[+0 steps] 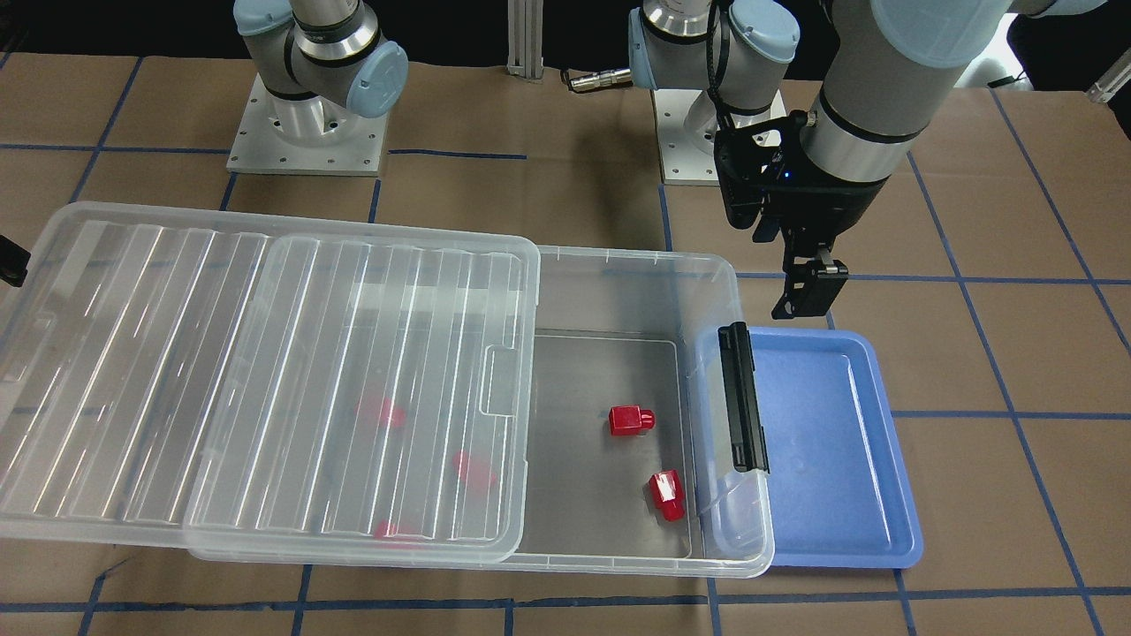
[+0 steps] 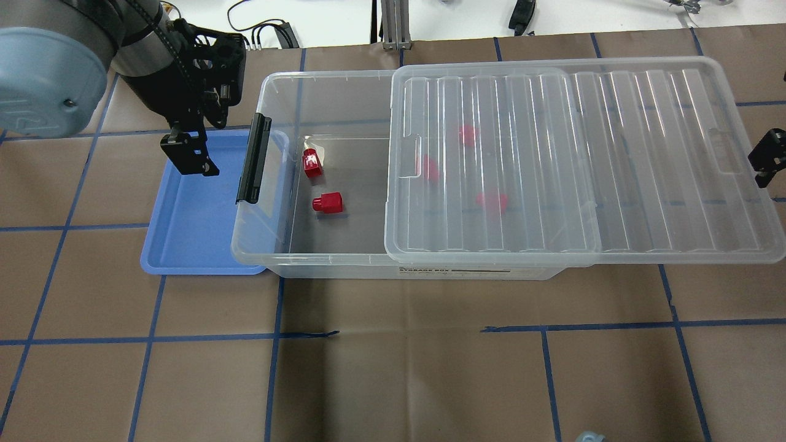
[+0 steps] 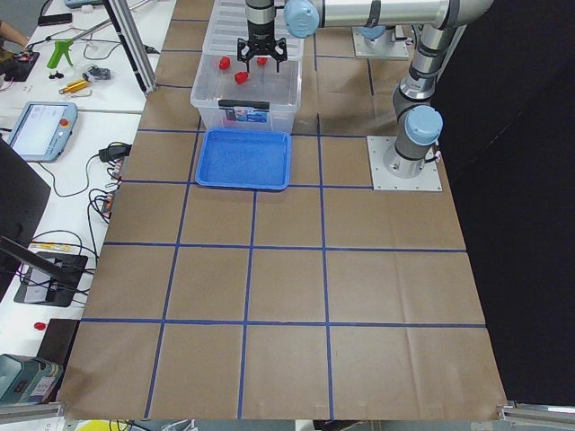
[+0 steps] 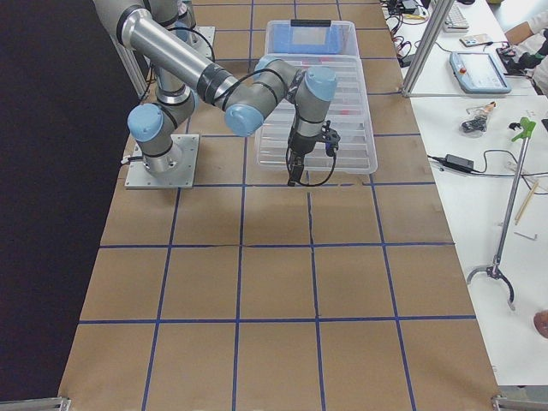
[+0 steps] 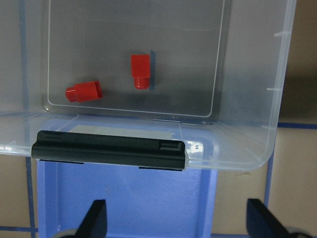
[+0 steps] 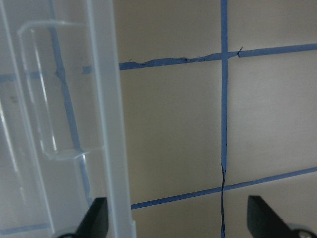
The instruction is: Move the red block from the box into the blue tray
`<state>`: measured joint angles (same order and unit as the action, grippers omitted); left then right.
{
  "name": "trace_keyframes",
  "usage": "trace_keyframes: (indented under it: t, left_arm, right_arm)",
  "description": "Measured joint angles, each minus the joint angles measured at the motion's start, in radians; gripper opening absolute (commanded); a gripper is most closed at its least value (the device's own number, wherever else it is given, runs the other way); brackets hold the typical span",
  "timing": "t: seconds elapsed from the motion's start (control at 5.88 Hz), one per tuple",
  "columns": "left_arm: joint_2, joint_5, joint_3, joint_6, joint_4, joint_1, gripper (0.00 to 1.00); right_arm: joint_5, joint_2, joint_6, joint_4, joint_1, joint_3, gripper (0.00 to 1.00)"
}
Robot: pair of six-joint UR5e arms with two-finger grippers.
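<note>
Hovering above the blue tray [image 2: 184, 245] near the black latch [image 2: 253, 158] of the box [image 2: 331, 77], the left gripper [image 2: 189, 161] has its jaws spread wide with nothing between them. The red block [image 2: 326, 202] lies on the box floor in the uncovered part by the latch end, its long axis along the box's length and its nub pointing toward the latch and tray. A second red block [image 2: 312, 163] nearby lies crosswise, nub pointing away from the robot, while the right gripper [image 6: 177, 220], jaws likewise apart, waits beside the overhanging end of the lid [image 2: 614, 153].
</note>
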<state>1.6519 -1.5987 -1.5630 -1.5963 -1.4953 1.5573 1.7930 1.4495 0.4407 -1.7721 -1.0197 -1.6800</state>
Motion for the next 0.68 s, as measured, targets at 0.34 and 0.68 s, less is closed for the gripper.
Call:
trace_keyframes:
  t: [0.34,0.68]
  left_arm:
    - [0.038,-0.004,0.013,0.006,0.008,0.015,0.98]
    - [0.127,-0.002,0.011,0.036,0.096,0.082,0.98]
  right_arm:
    - [-0.103,0.045,-0.078,0.18,-0.031,0.117,1.0]
    - [-0.166,0.077,-0.256,0.33,-0.176,0.219,1.0]
